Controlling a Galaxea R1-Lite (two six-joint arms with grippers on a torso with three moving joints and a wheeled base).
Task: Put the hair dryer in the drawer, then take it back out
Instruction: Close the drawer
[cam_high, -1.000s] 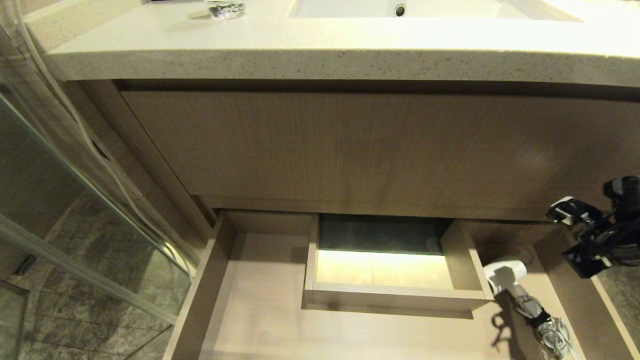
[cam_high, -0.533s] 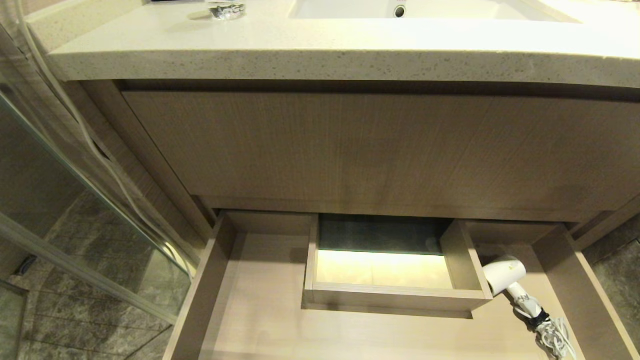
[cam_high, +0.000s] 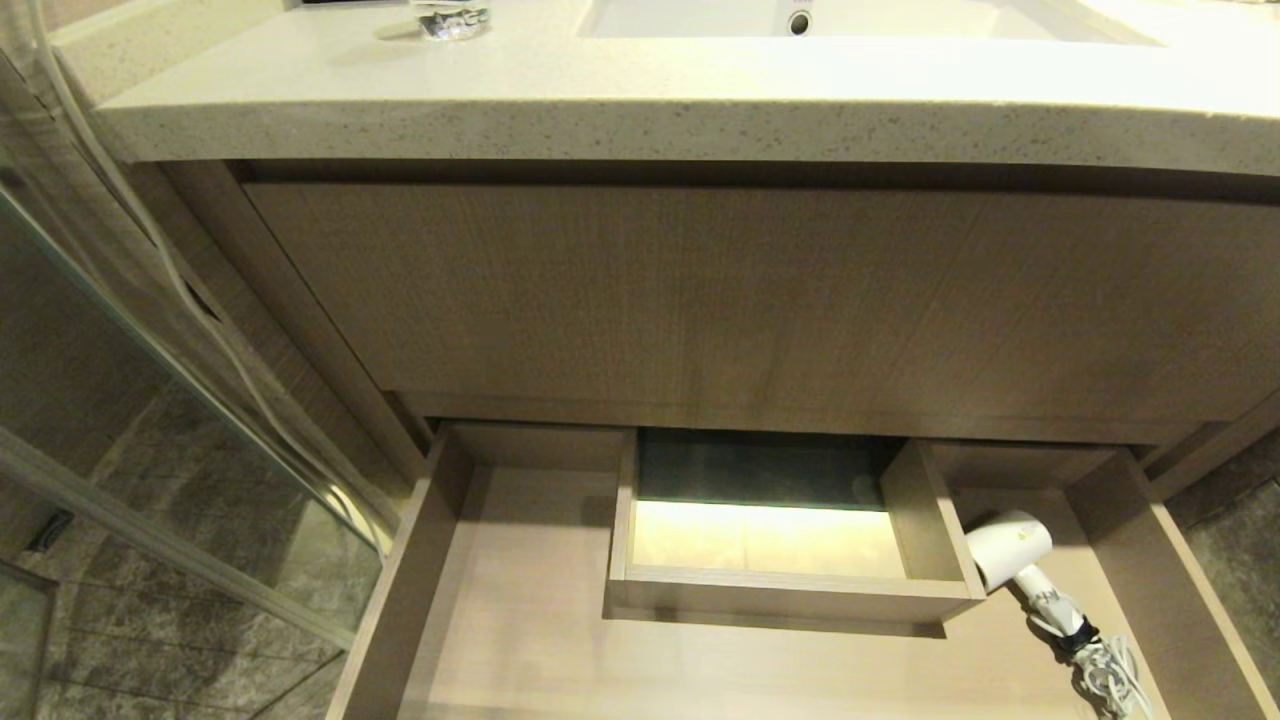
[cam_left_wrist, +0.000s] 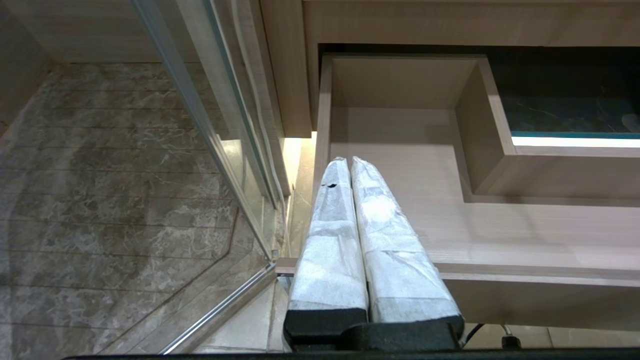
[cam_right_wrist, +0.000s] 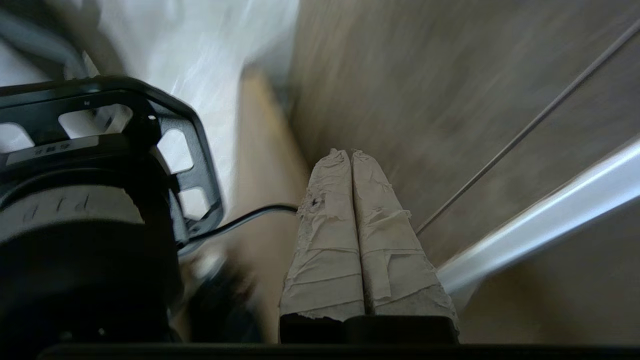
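Bathroom vanity, head view: the drawer (cam_high: 440, 560) stands pulled out below the taller wood-grain front (cam_high: 700, 300). The hair dryer (cam_high: 1010, 552) lies inside at the drawer's right end, just beside the boxed cut-out (cam_high: 925, 505), w/ bundled cord (cam_high: 1105, 672) trailing toward the near edge. Left gripper (cam_left_wrist: 349, 162) hangs over the drawer's left end, wrapped fingers pressed together, holding nothing. Right gripper (cam_right_wrist: 351, 154) is off to the side, fingers likewise pressed together, empty.
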